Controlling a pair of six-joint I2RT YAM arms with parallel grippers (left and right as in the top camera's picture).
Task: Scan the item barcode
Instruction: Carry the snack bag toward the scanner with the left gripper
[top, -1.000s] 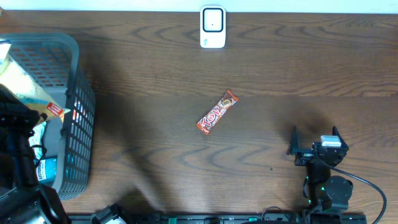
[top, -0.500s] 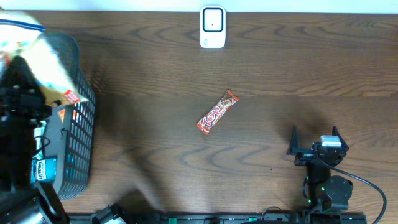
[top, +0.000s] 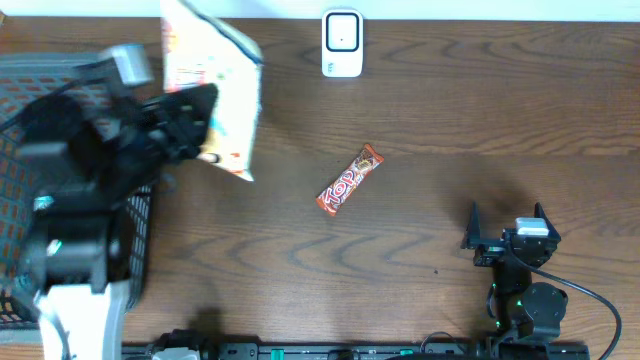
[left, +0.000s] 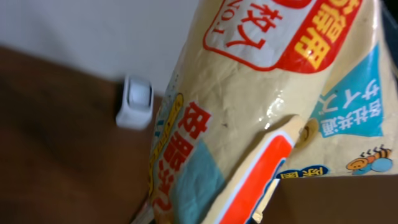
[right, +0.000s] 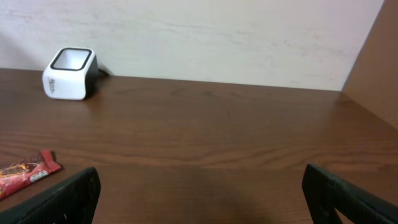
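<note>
Carrying arm: we read the left gripper (top: 203, 108) as pinching the bag of cleaning sheets, its fingers pressed together on the thin film; the fingers themselves are hidden in the left wrist view, where the bag (left: 267, 112) fills most of the picture.
Item position: lifted clear of the table (top: 420, 110), at the far left, just right of the basket (top: 135, 230).
Key relation: the scanner (top: 342, 45) lies to the right of the bag, against the far edge; we judge the left arm far nearer to it than the right.
Long axis: in the overhead view the bag runs roughly from far to near, its near end leaning a little rightward, so its long right-hand edge faces the scanner.
Facing: printed front toward the left wrist camera; we cannot tell where the barcode sits.
Scanner window: appears to face upward in the right wrist view (right: 69, 73).
Idle arm: right gripper (top: 505, 225) parked near right, fingers spread wide and holding nothing.
Other object: a red candy bar (top: 350, 180) lies flat mid-table, diagonal, well apart from both grippers.
Coming move, our judgement: a rightward carry, then turning the code face toward the window.
</note>
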